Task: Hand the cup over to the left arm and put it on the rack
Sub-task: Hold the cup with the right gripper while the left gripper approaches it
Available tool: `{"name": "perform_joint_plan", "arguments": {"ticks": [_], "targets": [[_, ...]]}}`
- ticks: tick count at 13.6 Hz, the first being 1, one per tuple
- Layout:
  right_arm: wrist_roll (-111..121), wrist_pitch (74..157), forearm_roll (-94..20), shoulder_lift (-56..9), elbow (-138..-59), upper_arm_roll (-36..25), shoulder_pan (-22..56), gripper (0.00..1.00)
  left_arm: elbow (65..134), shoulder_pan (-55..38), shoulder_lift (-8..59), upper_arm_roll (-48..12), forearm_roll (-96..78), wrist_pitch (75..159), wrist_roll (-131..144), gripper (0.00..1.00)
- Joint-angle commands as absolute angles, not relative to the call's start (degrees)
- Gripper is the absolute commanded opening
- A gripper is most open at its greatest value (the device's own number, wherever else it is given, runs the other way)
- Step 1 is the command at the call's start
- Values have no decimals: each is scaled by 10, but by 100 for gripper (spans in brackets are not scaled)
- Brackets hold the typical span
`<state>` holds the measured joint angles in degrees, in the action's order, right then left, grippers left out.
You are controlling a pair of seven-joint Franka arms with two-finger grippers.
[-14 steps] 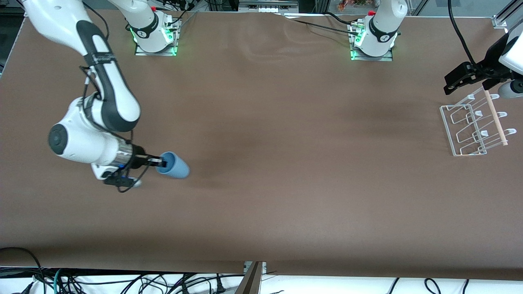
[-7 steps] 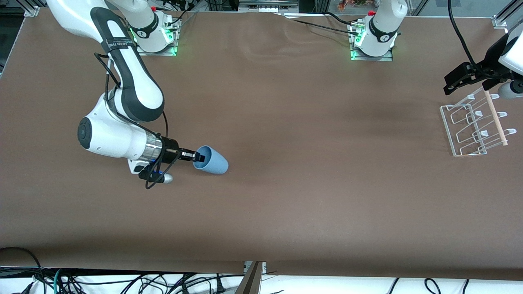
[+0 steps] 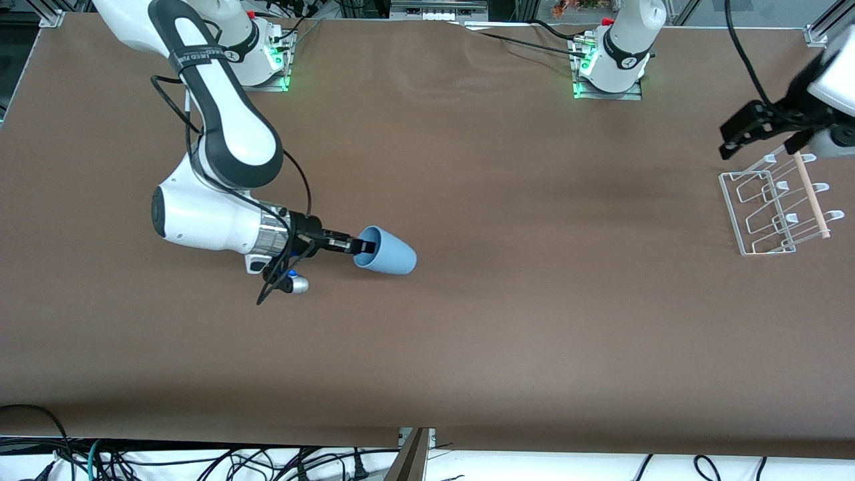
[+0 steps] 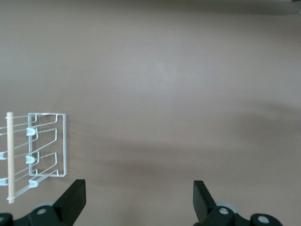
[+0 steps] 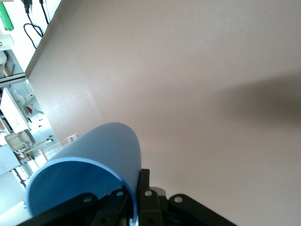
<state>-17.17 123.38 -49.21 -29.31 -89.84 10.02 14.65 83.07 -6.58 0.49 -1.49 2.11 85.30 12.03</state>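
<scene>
The light-blue cup (image 3: 389, 252) is held on its side above the brown table, its rounded base toward the left arm's end. My right gripper (image 3: 361, 248) is shut on its rim, one finger inside the mouth and one outside. In the right wrist view the cup (image 5: 101, 155) fills the lower corner, with its wall pinched between the fingers (image 5: 146, 188). The white wire rack (image 3: 775, 207) with its wooden dowel stands at the left arm's end of the table. My left gripper (image 3: 735, 137) hangs open and empty over the table beside the rack. The left wrist view shows the rack (image 4: 40, 150) and both open fingertips (image 4: 75, 200).
The two arm bases (image 3: 254, 53) (image 3: 611, 63) stand along the table's edge farthest from the front camera. Cables hang below the table's near edge (image 3: 200, 461).
My right arm has carried the cup steadily toward the middle of the table, toward the left arm's end. My left gripper has shifted slightly beside the rack.
</scene>
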Motion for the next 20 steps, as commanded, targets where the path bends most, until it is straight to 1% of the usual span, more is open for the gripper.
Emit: {"name": "perform_joint_plan", "arguments": {"ticks": [1, 3, 4, 5, 7, 9, 13, 14, 15, 19, 20], "targets": [[-233, 1232, -502, -317, -846, 109, 162, 0, 818, -75, 29, -71, 37, 837, 127, 100], [-264, 1232, -503, -323, -833, 109, 170, 0, 805, -88, 109, -139, 40, 833, 133, 100], [-271, 1232, -503, -323, -833, 110, 174, 0, 799, -89, 127, -156, 40, 826, 126, 100], [-274, 1232, -503, -323, -831, 110, 176, 0, 800, -96, 131, -167, 40, 834, 125, 100], [-288, 1232, -503, -323, -829, 112, 182, 0, 799, -107, 169, -170, 28, 852, 124, 100], [-301, 1232, -504, -323, -828, 114, 185, 0, 795, -109, 188, -170, 30, 866, 123, 100], [-316, 1233, -503, -323, -828, 121, 191, 0, 812, -107, 183, -182, 27, 986, -25, 100], [-317, 1235, -504, -323, -826, 121, 194, 0, 829, -107, 179, -183, 30, 1015, -57, 100], [-323, 1241, -504, -324, -822, 121, 200, 0, 859, -105, 167, -189, 30, 1058, -87, 100], [-352, 1259, -524, -336, -809, 121, 221, 0, 1031, -83, 120, -192, 22, 1287, -322, 100], [-356, 1259, -524, -336, -808, 121, 222, 0, 1060, -82, 114, -192, 22, 1335, -378, 100]]}}
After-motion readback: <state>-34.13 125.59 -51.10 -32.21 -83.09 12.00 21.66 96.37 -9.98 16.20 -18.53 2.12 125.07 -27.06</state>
